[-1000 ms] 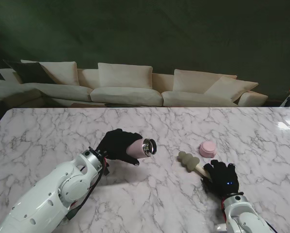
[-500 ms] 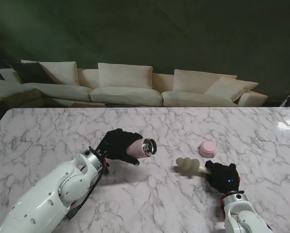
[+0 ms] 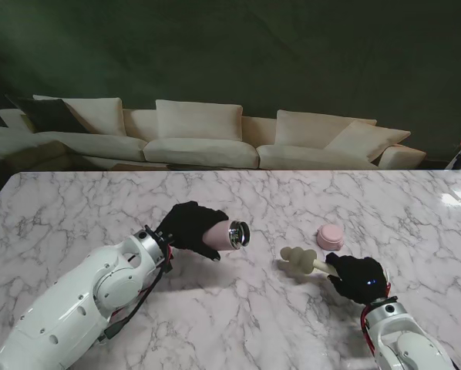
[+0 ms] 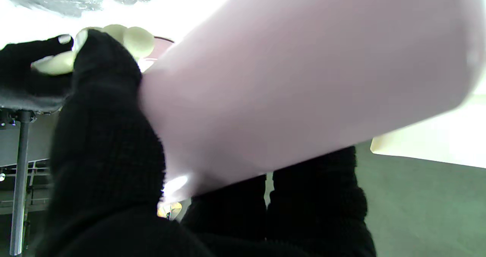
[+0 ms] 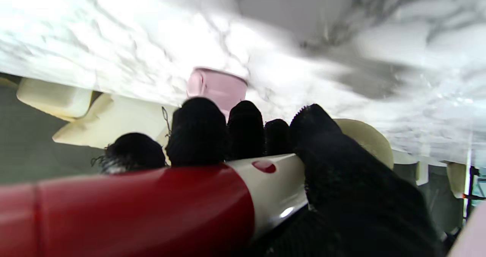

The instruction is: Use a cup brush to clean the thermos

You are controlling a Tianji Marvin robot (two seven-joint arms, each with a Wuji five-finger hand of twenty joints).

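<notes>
Pink thermos (image 3: 223, 236) is clamped in my left hand (image 3: 187, 226), lifted off the marble bench (image 3: 76, 223) and lying roughly sideways, its steel mouth aimed at my right. From the stand cam I can see the whole layout: the brush (image 3: 301, 260) sits in my right hand (image 3: 359, 277), foam head pointing left toward the thermos but still apart from it, and a pink lid (image 3: 330, 236) rests on the bench just beyond the brush, farther from me. The left wrist cam mostly gives me a wall of pink with black fingers (image 4: 106, 143) wrapped around it. What the right wrist cam adds is the handle: red and white, with fingers (image 5: 197, 130) curled tight over it. Stand view hides that bit completely.
</notes>
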